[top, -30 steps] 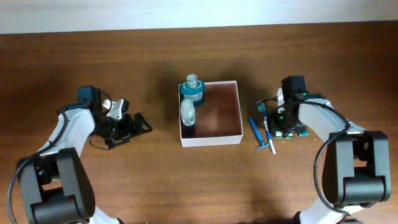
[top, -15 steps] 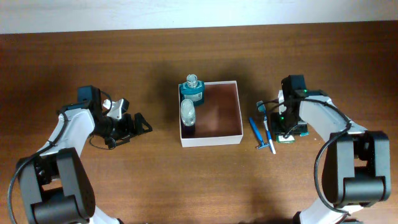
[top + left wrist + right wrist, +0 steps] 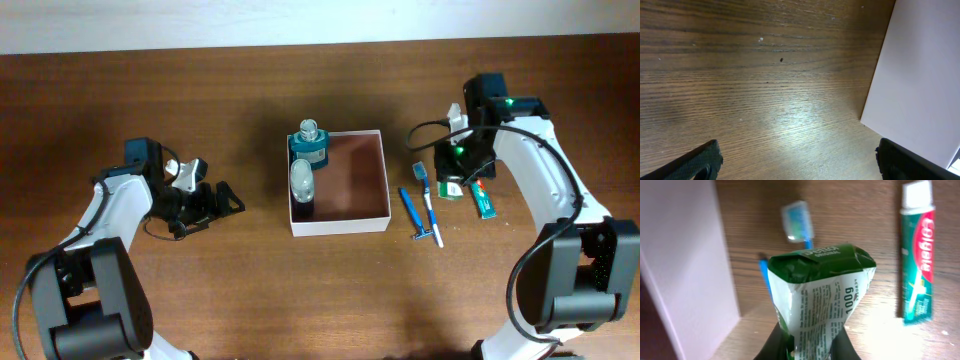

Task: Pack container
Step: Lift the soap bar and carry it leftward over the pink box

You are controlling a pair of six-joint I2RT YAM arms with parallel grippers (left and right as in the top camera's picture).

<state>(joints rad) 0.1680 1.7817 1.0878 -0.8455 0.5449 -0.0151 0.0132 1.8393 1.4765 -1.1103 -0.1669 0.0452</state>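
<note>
Left gripper [image 3: 212, 200]: hovering low over the wooden table [image 3: 200, 290], jaws standing wide and holding nothing.

Container [image 3: 340, 226]: sitting to the left gripper's right, apart from it and between the two arms. Its white outer wall is filling the right side of the left wrist view [image 3: 920, 85].

Teal bottle [image 3: 309, 146]: sitting at the container's far-left corner, on the side nearer the left gripper.

Clear bottle [image 3: 301, 180]: lying inside along the left wall, just in front of the teal bottle.

Toothbrush [image 3: 797, 222]: lying on the wood between the container and the right gripper, with a second blue handle [image 3: 409, 208] just beside it.

Right gripper [image 3: 456, 172]: pinching a green packet [image 3: 820, 295] by its lower end, the fingers [image 3: 777, 340] closing tight around it. The packet is hanging above the toothbrush, with the container's wall just to the gripper's left.

Toothpaste tube [image 3: 917, 255]: lying flat on the wood to the right gripper's right, apart from the packet.
</note>
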